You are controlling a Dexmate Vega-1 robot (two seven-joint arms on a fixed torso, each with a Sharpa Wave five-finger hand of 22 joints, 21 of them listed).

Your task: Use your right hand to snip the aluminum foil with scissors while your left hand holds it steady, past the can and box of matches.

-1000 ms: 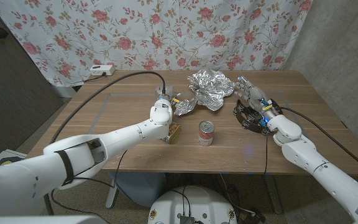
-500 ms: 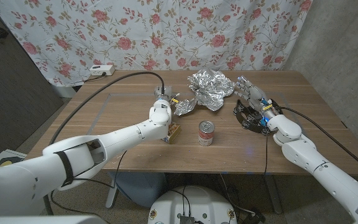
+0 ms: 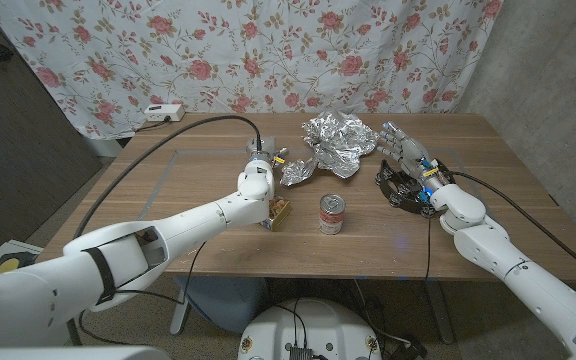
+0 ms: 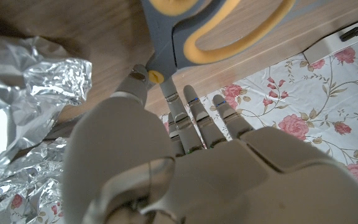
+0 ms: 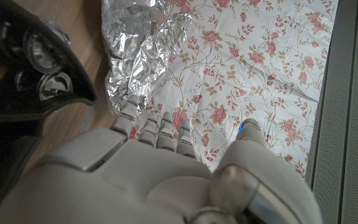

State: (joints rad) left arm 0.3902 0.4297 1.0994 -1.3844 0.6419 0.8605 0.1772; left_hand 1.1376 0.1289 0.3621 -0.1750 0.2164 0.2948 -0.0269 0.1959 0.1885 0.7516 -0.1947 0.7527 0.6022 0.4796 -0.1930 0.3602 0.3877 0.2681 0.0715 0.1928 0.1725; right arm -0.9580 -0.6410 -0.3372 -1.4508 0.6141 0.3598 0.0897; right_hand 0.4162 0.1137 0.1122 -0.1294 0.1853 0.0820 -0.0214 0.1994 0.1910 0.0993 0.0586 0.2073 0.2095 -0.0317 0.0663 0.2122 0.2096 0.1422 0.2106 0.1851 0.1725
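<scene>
Head view. Aluminum foil (image 3: 336, 142): crumpled sheet at the table's far middle, past the can (image 3: 331, 214) and the box of matches (image 3: 281, 211). Left hand (image 3: 261, 163): just beside the foil's near-left flap, holding small yellow-handled scissors (image 3: 281, 160); against the pictures of a second and half a second ago, its forearm has shifted slightly leftward, the foil unchanged. Right hand (image 3: 402, 152): fingers apart and raised, holding nothing, just right of the foil, beside a black object (image 3: 398, 186) on the table; unchanged over the same interval.

Left wrist view. Left hand (image 4: 166, 155): fingers extended toward the scissors (image 4: 191, 31), grey blades and yellow loops at the fingertips; the scissors are held between thumb and fingers. Foil (image 4: 23, 93) alongside.

Right wrist view. Right hand (image 5: 160, 168): fingers straight, empty, the foil (image 5: 142, 50) ahead.

Judgement: cutting not begun; the scissors are in the left hand, while the task assigns them to the right.
</scene>
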